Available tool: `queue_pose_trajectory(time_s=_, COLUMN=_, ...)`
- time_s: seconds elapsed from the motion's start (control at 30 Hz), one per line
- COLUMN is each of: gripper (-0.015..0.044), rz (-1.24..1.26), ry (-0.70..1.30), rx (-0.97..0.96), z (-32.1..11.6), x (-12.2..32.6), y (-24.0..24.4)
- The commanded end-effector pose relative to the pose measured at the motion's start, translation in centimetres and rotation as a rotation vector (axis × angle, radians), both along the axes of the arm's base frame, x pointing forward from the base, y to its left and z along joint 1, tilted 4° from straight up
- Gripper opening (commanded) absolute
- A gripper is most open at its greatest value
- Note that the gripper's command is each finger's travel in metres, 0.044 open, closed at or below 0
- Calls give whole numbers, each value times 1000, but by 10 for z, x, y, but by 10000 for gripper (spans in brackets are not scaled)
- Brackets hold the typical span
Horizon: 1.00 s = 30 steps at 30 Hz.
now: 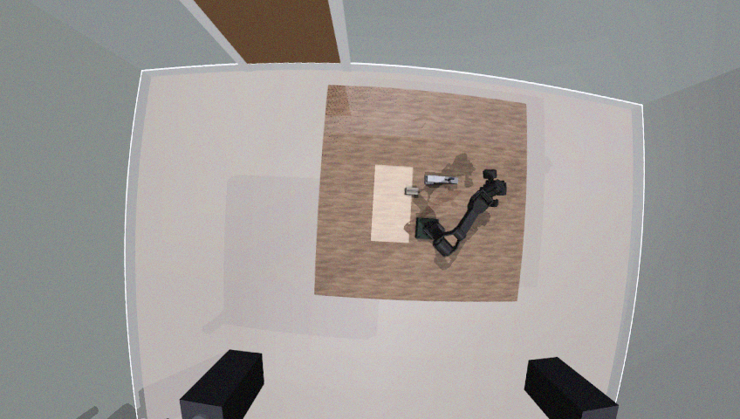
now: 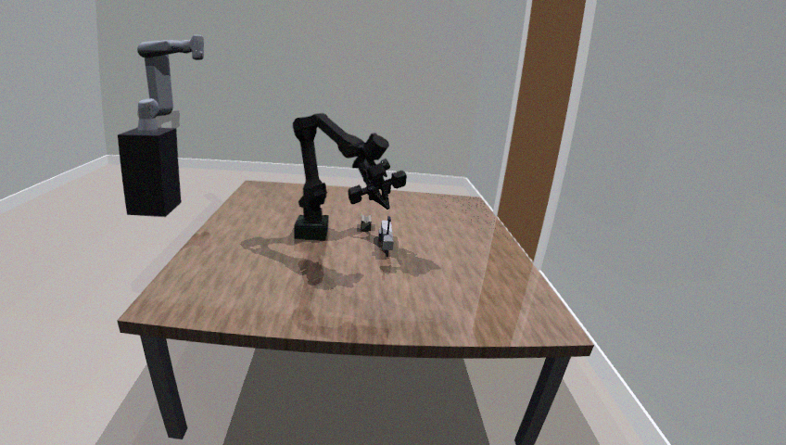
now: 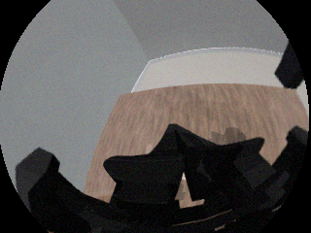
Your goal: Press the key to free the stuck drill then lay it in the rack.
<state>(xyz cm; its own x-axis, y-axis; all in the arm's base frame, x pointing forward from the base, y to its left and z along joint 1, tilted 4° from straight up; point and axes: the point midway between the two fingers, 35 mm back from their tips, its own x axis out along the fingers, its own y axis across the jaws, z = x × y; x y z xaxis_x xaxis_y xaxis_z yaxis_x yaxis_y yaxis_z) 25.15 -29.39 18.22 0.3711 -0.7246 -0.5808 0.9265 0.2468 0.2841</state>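
Note:
A pale grey block-shaped device [image 1: 435, 179] [image 2: 386, 240] stands on the table, with a thin dark upright part [image 2: 388, 222] on top. The views are too small to tell the key from the drill on it. A small grey notched holder [image 1: 411, 191] [image 2: 365, 224], which looks like the rack, stands beside it, toward the arm's base side. My gripper [image 2: 387, 207] [image 3: 171, 127] is shut with its fingertips together and nothing visible between them. It hangs in the air above the table, pointing down at a slant, touching neither object. The device and holder do not show in the wrist view.
The wooden table [image 1: 363, 270] [image 2: 331, 324] [image 3: 219, 107] carries my arm's dark base [image 1: 421, 228] [image 2: 311, 227]. A bright pale rectangle [image 1: 390, 207] lies behind the base and holder. A grey arm [image 2: 158, 82] stands on a black pedestal [image 2: 148, 173] off the table.

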Motion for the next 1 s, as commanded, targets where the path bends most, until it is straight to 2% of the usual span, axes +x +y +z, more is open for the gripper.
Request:
queue_pose_trajectory(time_s=0.0, gripper=0, rz=363, ry=346, rx=127, z=-38, x=33, y=47)
queue_pose_trajectory(time_s=0.13, gripper=0, rz=739, ry=637, rx=246, z=-65, x=46, y=100)
queue_pose_trajectory(time_s=0.37, gripper=0, rz=1285, ry=957, rx=420, z=-81, x=42, y=178)
queue_pose_trajectory(time_s=0.97, gripper=0, rz=1315, ry=971, rx=430, z=-90, x=41, y=181)
